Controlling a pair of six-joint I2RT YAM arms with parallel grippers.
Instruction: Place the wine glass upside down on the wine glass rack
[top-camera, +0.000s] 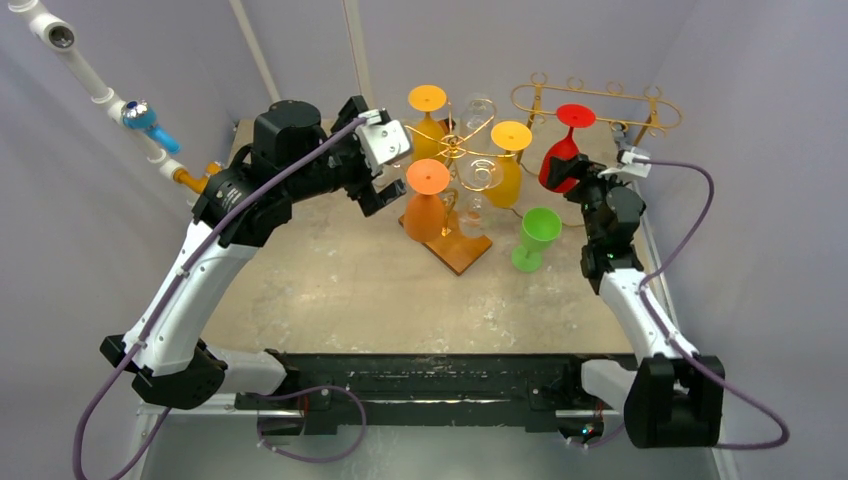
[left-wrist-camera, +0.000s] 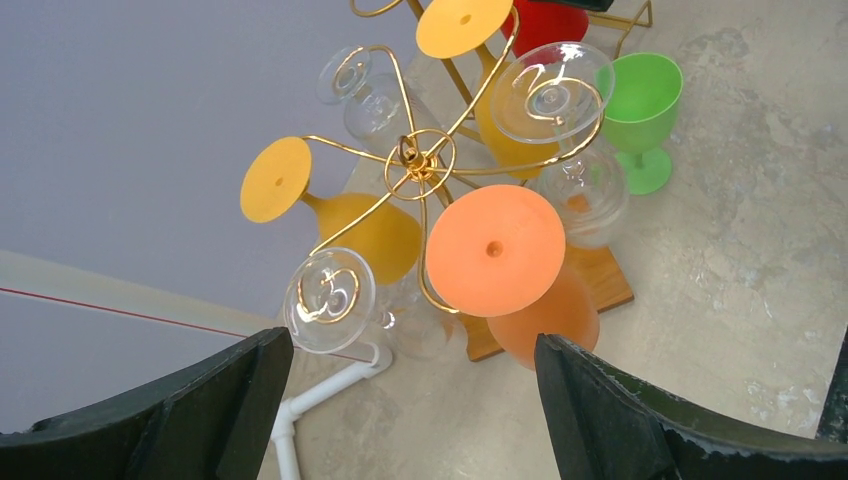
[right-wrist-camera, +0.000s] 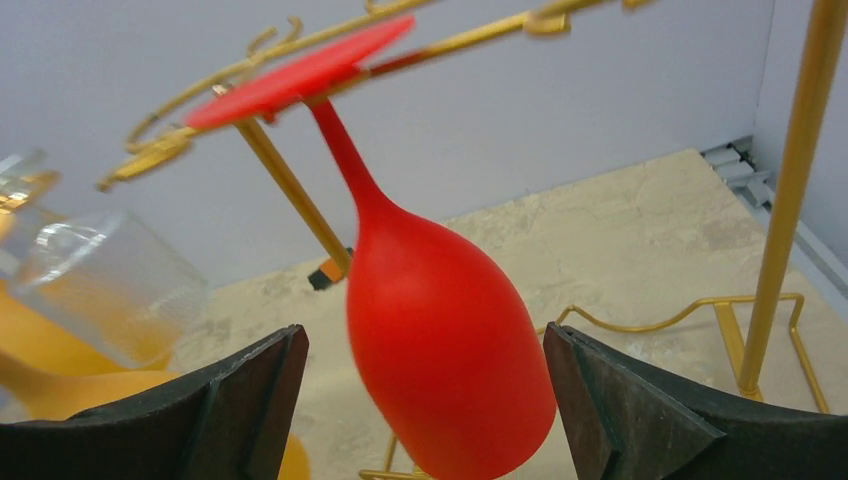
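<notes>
Right wrist view: red wine glass hangs bowl-down from the gold rail rack, its stem slanting. It sits between the spread, unclamped jaws of the right gripper. Left gripper is open, empty and farther away.

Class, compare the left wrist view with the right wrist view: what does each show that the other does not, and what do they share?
Only the left wrist view: the round gold wire rack, an orange plastic wine glass hanging upside down from it, and a green plastic wine glass standing upright on the table.
Only the right wrist view: how the red plastic wine glass hangs, bowl down, its foot caught in the straight gold rail.
Both: that red glass, just an edge of it in the left view, and the beige table.
</notes>
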